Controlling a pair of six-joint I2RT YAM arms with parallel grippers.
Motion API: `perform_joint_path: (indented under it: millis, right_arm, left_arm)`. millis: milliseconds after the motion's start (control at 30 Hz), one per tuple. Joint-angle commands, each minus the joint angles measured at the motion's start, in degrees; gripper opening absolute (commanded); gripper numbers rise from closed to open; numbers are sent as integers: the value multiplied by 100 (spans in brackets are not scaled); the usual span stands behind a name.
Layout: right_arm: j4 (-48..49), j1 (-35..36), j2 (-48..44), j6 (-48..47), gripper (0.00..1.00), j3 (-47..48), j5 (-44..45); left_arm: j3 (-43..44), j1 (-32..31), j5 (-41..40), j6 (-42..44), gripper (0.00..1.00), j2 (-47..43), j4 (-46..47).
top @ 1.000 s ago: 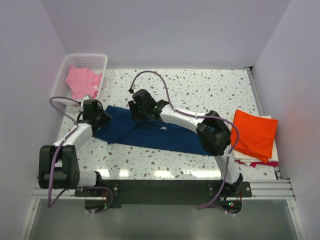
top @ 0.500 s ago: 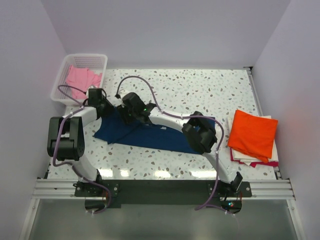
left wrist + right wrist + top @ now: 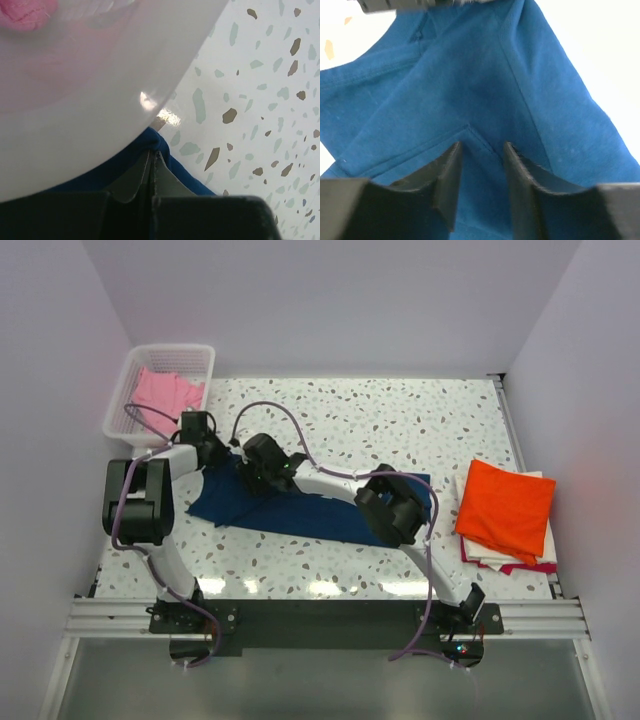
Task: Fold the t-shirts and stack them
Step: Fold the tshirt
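Note:
The navy t-shirt [image 3: 310, 508] lies spread across the table's left middle. My left gripper [image 3: 212, 452] is shut on the shirt's far left edge beside the basket; in the left wrist view the fingertips [image 3: 152, 152] pinch a navy fold [image 3: 165, 150]. My right gripper [image 3: 258, 468] is over the shirt's upper left part; in the right wrist view its jaws [image 3: 480, 145] stand apart over the navy cloth [image 3: 470, 75], holding nothing. The orange t-shirt [image 3: 507, 504] lies folded on top of a stack at the right. The pink t-shirt [image 3: 165, 395] is in the basket.
The white lattice basket [image 3: 200, 355] stands at the far left corner; its wall [image 3: 75, 100] fills the left wrist view, close to my left gripper. Walls enclose the table on the left, back and right. Purple cables loop over both arms.
The left gripper moved back toward the basket, the right one left, sliding along the navy shirt. The left arm's elbow swung up and back. The shirt's left edge lies nearer the basket.

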Motion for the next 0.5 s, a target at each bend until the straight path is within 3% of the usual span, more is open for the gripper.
perform_joint_path:
  millis: [0, 233, 467]
  right_arm:
    - [223, 63, -455, 91, 38, -240, -139]
    - [302, 63, -789, 179, 13, -601, -96]
    - [680, 63, -1474, 399, 6, -1146, -87]
  left_arm:
    - [351, 30, 25, 90, 0, 78, 170]
    - [412, 30, 166, 99, 0, 70, 169]
    - [403, 39, 174, 117, 0, 0, 187]
